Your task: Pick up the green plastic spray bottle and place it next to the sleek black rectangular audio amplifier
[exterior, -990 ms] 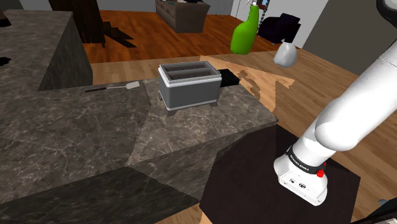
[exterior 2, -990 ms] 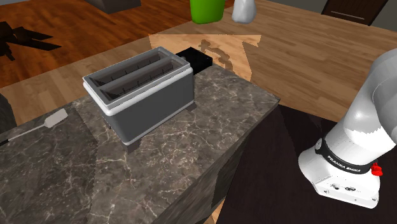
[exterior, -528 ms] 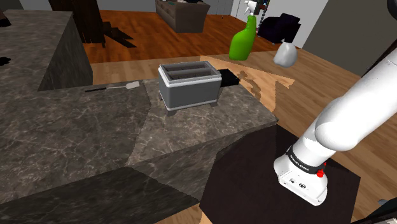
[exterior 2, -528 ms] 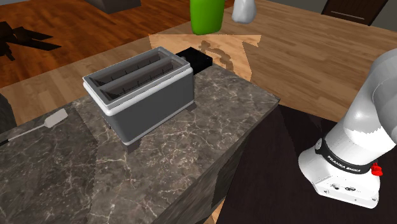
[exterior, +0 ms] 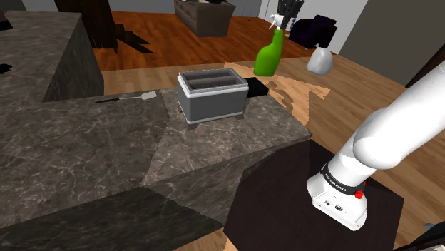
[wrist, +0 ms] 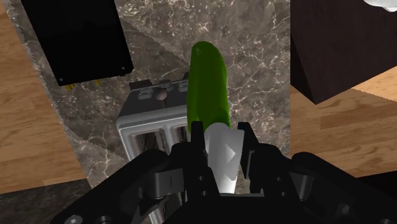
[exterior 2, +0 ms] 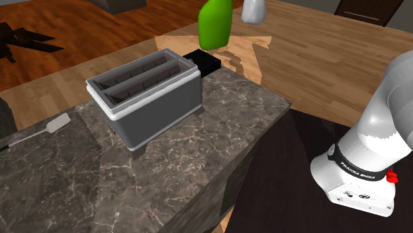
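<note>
green spray bottle [exterior: 269, 57] held aloft in the hand [wrist: 222, 145]
the hand is clamped on its white top; the body hangs tilted above the toaster [exterior: 212, 96] and black amplifier [exterior: 257, 87] on the tabletop [exterior: 107, 146].

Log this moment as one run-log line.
phase: carry | gripper: shut on green spray bottle, airborne | black amplifier: beside toaster | placed: no

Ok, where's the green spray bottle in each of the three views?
Shoulder view: green spray bottle near the top edge, right of middle, beyond the toaster.
Second exterior view: at the top edge, above the black amplifier.
Wrist view: clasped by its white head in the gripper, toaster behind it.
Shared landmark: the toaster.
</note>
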Available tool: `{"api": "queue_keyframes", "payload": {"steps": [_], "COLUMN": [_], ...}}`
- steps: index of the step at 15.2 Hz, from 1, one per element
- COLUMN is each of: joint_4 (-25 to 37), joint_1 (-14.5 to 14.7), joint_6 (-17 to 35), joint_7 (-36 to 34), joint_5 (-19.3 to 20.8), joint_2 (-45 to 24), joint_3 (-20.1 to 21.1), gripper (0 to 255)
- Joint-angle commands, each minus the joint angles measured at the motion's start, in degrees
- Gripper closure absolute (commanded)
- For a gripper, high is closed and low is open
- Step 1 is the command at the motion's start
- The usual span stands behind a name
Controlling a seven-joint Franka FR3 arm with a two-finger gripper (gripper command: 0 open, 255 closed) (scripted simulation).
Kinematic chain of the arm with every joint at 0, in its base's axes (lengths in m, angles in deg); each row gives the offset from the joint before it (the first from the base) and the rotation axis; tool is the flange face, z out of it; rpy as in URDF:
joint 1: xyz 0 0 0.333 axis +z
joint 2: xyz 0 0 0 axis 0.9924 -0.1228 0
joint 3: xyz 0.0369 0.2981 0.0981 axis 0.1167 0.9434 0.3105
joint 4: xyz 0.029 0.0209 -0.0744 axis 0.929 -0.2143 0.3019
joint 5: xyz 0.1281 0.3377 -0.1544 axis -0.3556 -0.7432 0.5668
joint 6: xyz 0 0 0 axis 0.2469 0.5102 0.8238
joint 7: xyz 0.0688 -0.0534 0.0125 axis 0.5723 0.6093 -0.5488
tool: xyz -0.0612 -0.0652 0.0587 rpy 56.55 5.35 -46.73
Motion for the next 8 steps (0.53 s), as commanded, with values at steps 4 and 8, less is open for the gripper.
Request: {"api": "queue_keyframes", "payload": {"steps": [4, 8], "joint_4": [-5.2, -9.0], "joint_1": [0.0, -0.1], "joint_6": [4.2, 7.3], "joint_7": [0.1, 0.1], "joint_5": [0.2, 0.4], "joint_2": [1.1, 1.8], "joint_3": [0.1, 0.1], "gripper": [255, 255]}}
